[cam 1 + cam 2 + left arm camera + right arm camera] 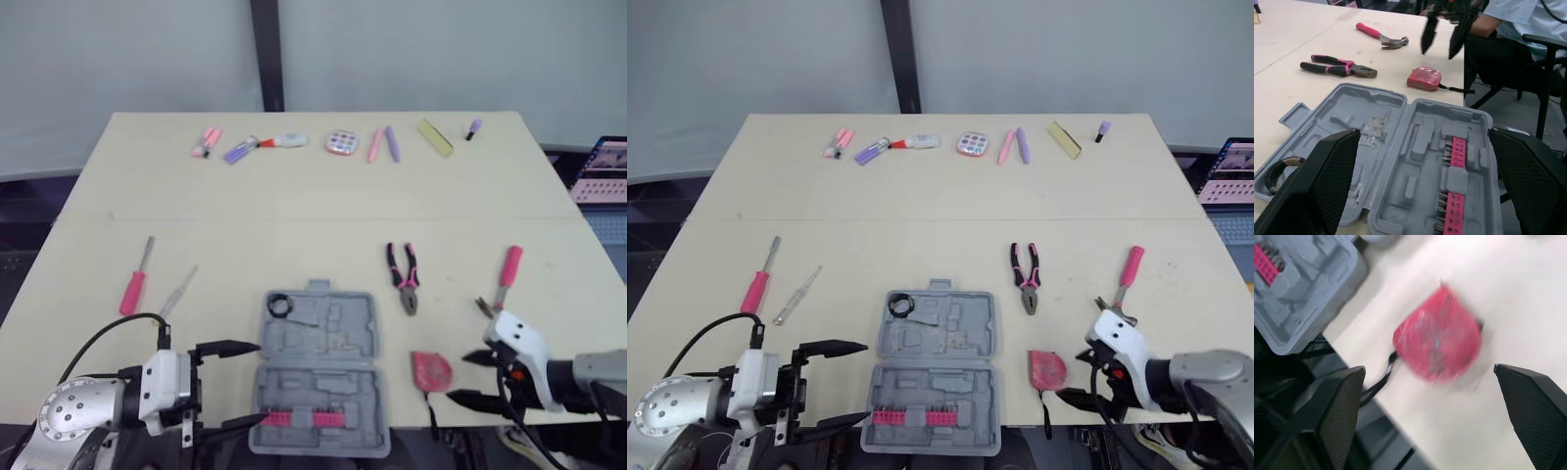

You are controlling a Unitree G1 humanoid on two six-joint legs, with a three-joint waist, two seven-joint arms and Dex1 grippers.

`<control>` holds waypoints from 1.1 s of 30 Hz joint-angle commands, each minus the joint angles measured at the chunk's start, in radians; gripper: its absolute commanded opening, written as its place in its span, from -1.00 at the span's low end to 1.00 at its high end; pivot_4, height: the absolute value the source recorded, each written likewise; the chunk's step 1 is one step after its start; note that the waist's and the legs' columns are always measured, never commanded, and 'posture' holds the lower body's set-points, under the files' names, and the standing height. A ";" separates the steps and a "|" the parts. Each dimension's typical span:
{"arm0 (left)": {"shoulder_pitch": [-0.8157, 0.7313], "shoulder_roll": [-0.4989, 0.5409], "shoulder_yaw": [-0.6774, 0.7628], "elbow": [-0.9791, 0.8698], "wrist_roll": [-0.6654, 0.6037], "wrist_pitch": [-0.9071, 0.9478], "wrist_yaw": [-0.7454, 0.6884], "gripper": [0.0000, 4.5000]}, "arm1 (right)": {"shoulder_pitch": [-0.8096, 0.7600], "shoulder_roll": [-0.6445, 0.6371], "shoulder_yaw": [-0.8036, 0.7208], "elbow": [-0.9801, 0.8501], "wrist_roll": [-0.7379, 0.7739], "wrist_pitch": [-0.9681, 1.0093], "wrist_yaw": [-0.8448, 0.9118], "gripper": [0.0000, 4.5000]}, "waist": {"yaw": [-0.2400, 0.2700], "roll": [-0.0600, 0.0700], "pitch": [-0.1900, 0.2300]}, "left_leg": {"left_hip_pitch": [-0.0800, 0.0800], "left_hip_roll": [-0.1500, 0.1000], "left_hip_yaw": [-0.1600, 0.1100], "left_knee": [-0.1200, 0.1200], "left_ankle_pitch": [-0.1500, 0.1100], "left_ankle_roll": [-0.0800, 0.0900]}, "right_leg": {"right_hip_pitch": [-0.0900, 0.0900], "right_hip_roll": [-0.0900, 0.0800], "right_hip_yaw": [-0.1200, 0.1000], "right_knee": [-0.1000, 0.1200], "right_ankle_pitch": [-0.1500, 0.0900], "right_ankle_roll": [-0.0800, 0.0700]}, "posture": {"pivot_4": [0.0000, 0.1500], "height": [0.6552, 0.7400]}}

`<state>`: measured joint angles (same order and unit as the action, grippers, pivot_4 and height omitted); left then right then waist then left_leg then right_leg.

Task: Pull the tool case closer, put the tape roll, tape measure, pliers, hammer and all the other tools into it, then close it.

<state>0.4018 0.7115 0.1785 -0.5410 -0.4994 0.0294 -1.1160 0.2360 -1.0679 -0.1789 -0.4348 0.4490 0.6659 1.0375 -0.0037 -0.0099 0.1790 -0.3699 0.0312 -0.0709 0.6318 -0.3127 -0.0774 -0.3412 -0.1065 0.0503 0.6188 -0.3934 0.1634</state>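
Note:
The grey tool case [318,367] lies open at the table's front edge, with a black tape roll [281,305] in its far left corner and a pink bit strip [1455,188] in the near half. My left gripper [257,383] is open just left of the case, its fingers held above the table and pointing towards the case. Right of the case sits the pink tape measure [431,372], and my right gripper [458,377] stands open just to the right of it. The pliers [404,277] and the pink-handled hammer [503,279] lie farther back on the right.
Two screwdrivers [135,279] lie at the left. Several small pens and tools [377,144] line the table's far side. A laptop [600,171] stands at the right edge. A seated person [1513,19] is beyond the table's right end.

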 commanded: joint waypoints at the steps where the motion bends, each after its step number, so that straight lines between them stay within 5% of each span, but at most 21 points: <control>1: -0.006 0.012 0.000 -0.013 -0.032 -0.007 -0.024 1.00 | -0.084 0.000 0.079 0.122 -0.106 -0.259 0.090 0.99 | 0.000 0.000 0.000 | 0.001 0.000 0.000 0.000 0.000 0.000 | 0.001 0.000 0.000 0.000 0.000 0.000 | 1.00 1.00; 9: -0.031 0.015 0.011 0.008 -0.029 -0.047 -0.062 1.00 | -0.183 0.029 0.201 0.292 -0.235 -0.591 0.185 0.99 | 0.000 0.001 0.001 | 0.000 0.000 0.000 0.001 0.002 -0.004 | 0.000 0.000 0.000 0.000 0.000 0.000 | 1.00 1.00; 33: -0.061 0.013 0.006 0.016 -0.026 -0.057 -0.044 1.00 | -0.134 0.126 0.241 0.306 -0.371 -0.662 0.070 0.99 | 0.000 0.001 0.001 | 0.001 0.000 0.000 0.004 0.002 -0.004 | 0.001 0.000 0.001 0.002 0.000 0.000 | 1.00 1.00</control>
<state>0.3398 0.7222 0.1779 -0.5085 -0.5091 -0.0237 -1.1632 0.0997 -0.9390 0.0697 -0.1191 0.0782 0.0196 1.1129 -0.0040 -0.0092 0.1797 -0.3693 0.0313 -0.0705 0.6354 -0.3107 -0.0810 -0.3403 -0.1065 0.0509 0.6208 -0.3930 0.1638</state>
